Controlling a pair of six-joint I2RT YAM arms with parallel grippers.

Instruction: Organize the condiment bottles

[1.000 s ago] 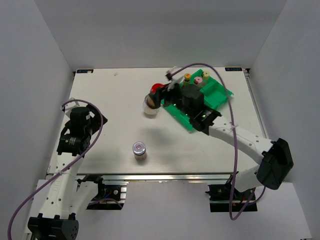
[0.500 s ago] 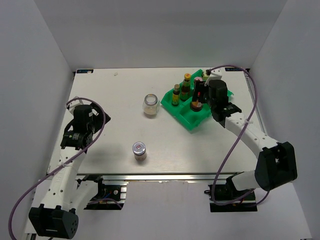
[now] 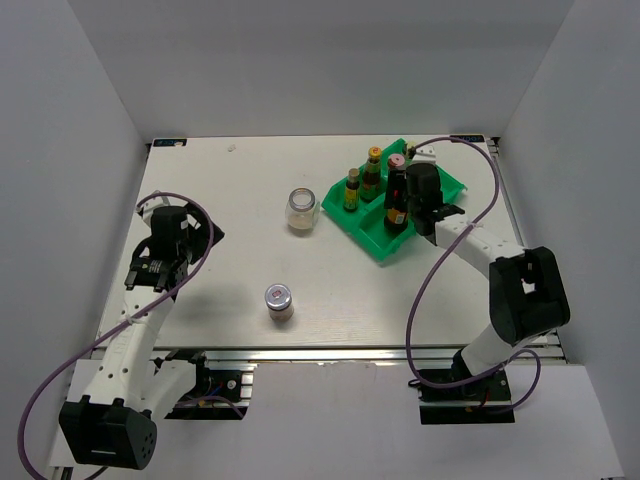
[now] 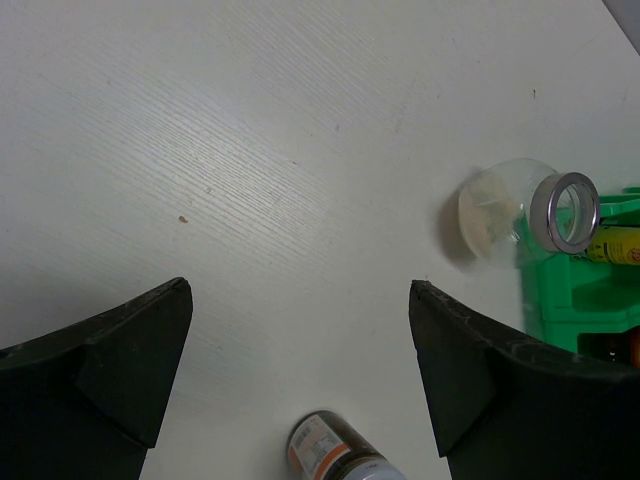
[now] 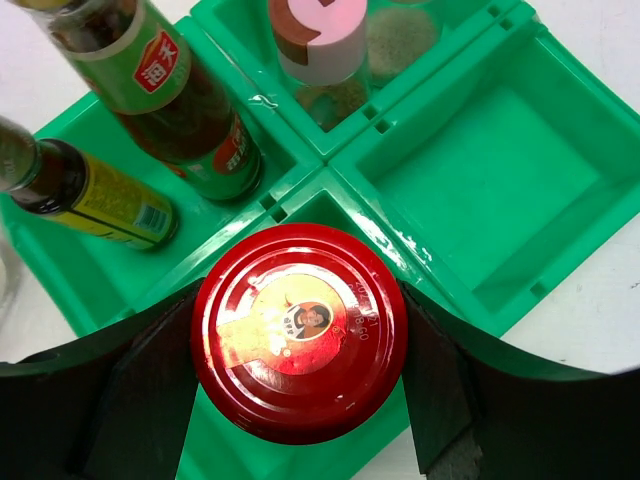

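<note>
From the right wrist: body of the red-lidded jar (image 5: 300, 330) hidden beneath its own lid, inside the green tray (image 5: 480, 190). Tray clipped by the top edge. Top of the taller dark bottle (image 5: 165, 95), in another tray compartment, cut by that edge. Pink-capped shaker (image 5: 322, 45) cropped there too. Second pale shaker (image 5: 400, 35) beside it, cap out of frame. From the left wrist: silver-lidded jar (image 4: 335, 455), well apart from the tray, cut by the bottom edge. From above: bottle labels too small to read.

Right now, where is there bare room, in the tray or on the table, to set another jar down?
One tray compartment is bare, beside the red-lidded jar. Open table lies left of the clear jar and silver-lidded jar. The dark bottles and pink-capped shaker crowd their compartments.
</note>
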